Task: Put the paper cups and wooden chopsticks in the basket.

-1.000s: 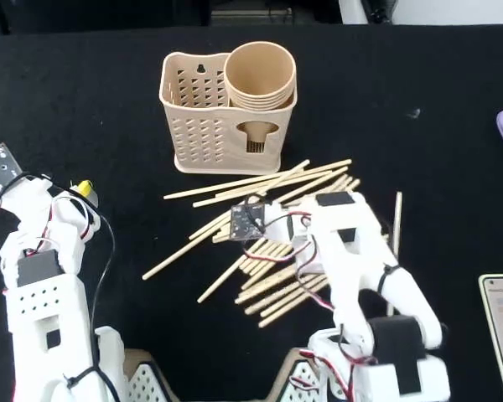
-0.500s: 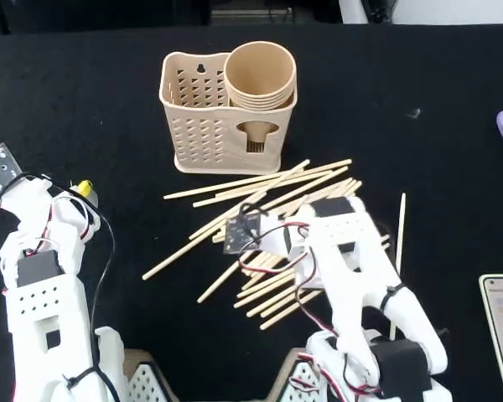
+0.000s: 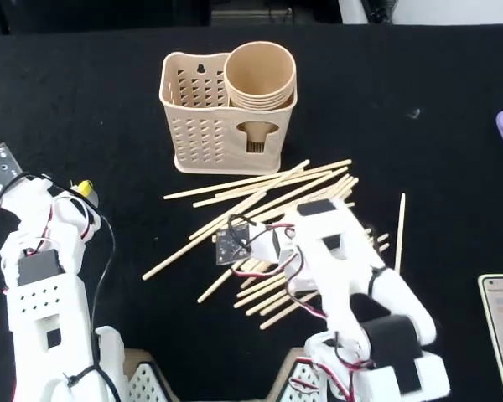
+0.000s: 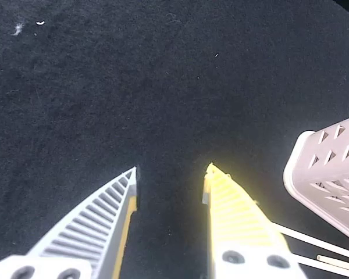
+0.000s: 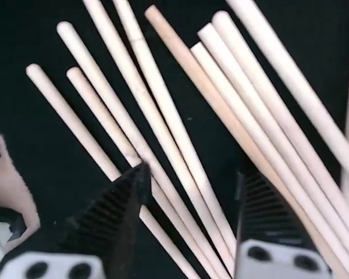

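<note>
- Sliding toward the near-left side of the pile in the high view, the right arm [image 3: 335,251] has come lower over the wooden chopsticks [image 3: 260,197]. The left arm [image 3: 38,285] has kept its place.
- Same view: the paper cups [image 3: 260,75] sit stacked in the basket [image 3: 205,134], in the compartment on the picture's right. The chopsticks lie scattered on the black table [image 3: 84,100] just in front of it.
- Left wrist view: the left gripper [image 4: 171,170] stands moderately open and empty over bare table, with a basket corner near.
- Right wrist view: the right gripper [image 5: 192,174] gapes wide, holding nothing, its jaws straddling several chopsticks that lie side by side.
- The cups look done and chopstick picking is in hand. The next move likely calls for lowering and closing on a few sticks.
</note>
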Controlling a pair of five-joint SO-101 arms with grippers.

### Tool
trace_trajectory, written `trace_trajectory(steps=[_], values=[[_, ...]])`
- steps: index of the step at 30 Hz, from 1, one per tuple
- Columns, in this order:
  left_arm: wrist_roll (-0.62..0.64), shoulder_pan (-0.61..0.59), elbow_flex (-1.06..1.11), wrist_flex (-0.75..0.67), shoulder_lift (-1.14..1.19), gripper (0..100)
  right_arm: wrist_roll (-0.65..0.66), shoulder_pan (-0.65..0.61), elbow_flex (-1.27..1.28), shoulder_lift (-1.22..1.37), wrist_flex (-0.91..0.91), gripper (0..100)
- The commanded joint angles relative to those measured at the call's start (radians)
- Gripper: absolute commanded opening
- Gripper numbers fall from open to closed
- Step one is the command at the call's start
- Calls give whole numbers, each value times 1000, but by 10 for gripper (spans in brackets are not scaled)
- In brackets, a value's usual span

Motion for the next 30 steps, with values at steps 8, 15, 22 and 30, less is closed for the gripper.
trace_trajectory(steps=[8,15,22,30], values=[[0,7,-7,-17,-18,188,-121,-8,-27,47,-9,11],[0,7,-7,-17,-18,188,-132,-2,-21,-36,-11,11],[0,7,-7,-17,-18,188,-170,3,-25,-211,-5,11],[0,7,-7,-17,-18,188,-186,0,-44,-504,180,11]])
